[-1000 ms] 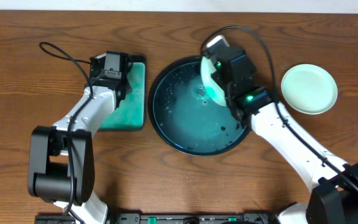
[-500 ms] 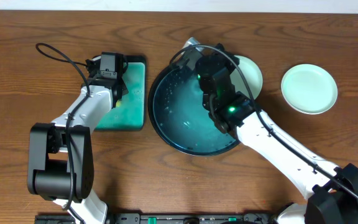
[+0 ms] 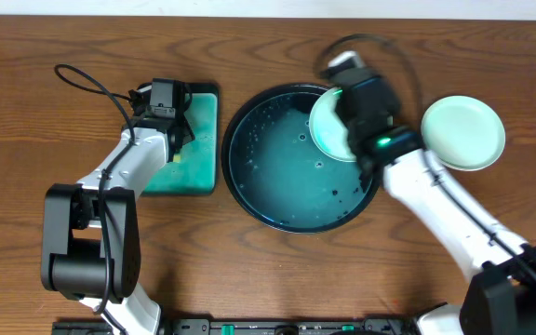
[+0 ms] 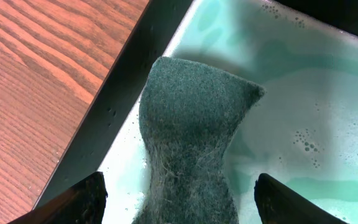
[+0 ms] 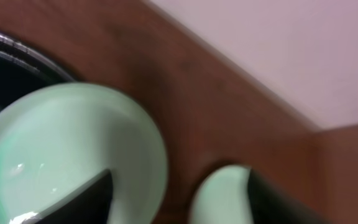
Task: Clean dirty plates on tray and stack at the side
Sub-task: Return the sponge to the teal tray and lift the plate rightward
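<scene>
The round black tray (image 3: pixel 234 179) holds teal soapy water in the middle of the table. One pale mint plate (image 3: pixel 327 127) lies over its upper right rim, partly under my right gripper (image 3: pixel 359 119). In the right wrist view that gripper (image 5: pixel 188 200) is open, its left finger in front of this plate (image 5: pixel 67 143), not clamping it. A second plate (image 3: pixel 463 133) rests on the bare wood at the right. My left gripper (image 4: pixel 182 202) is open over a green sponge (image 4: pixel 191 130), with a gap on each side.
The sponge lies in a smaller rectangular teal tray (image 3: pixel 198 154) left of the round tray, foamy water around it. Dark wood tabletop (image 3: pixel 54 46) surrounds everything. A black cable loops from the left arm at the upper left.
The right gripper swung the plate from upright inside the tray to the tray's upper right rim and opened. The left gripper opened and let go of the sponge.
</scene>
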Controlling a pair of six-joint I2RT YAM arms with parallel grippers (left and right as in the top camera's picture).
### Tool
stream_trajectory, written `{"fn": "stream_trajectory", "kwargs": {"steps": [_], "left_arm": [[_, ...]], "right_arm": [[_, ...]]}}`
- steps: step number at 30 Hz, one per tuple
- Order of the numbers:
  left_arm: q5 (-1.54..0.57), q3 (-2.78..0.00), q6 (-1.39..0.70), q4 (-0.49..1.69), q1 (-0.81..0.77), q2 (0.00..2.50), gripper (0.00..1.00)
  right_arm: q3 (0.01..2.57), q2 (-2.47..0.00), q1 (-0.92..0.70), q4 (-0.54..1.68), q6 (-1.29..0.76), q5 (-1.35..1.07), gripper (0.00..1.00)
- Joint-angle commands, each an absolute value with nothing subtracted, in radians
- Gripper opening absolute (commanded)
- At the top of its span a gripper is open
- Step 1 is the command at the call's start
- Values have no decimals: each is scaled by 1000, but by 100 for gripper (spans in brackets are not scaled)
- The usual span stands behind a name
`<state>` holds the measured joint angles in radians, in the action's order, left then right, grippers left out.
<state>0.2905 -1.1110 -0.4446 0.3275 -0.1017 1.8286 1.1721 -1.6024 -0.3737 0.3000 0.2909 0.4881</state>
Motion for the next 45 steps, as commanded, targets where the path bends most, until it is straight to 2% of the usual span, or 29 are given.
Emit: {"fn": "stream_trajectory", "kwargs": {"steps": [1,4,6,10,15,36,39,40,41,42,43,45], "left_arm": [[299,-1105,-446,331,-99,1828,77],[299,-1105,-446,332,-99,1828,77],[299,-1105,-446,332,-99,1828,78],[299,-1105,-446,332,-99,1828,78],[299,-1105,-446,332,-99,1828,78],[299,-1105,-446,332,-99,1828,78],[299,-1105,-446,332,-99,1828,78],[299,-1105,-446,332,-99,1828,78],[299,-1105,-446,332,-99,1828,78],[299,-1105,-446,332,-99,1828,78],[299,-1105,-446,332,-99,1828,78],[299,-1105,-446,332,-99,1828,78]], "right_arm": [[1184,-1599,-214,339,29,26,77],[1184,-1621,-91,335,27,-243,80],[1184,-1637,-29,325,28,-323,80],[1184,-1682,44,321,82,-327,80],[1185,-1775,49,290,171,-325,82],[1184,-1982,44,183,173,-324,81],[1184,-1988,43,183,173,-326,75],[1184,-1988,43,182,173,-324,67],[1184,-1988,43,179,173,-323,54],[1184,-1988,43,176,172,-323,37],[1184,-1988,43,175,171,-323,27],[1184,-1988,43,168,169,-323,14]]}}
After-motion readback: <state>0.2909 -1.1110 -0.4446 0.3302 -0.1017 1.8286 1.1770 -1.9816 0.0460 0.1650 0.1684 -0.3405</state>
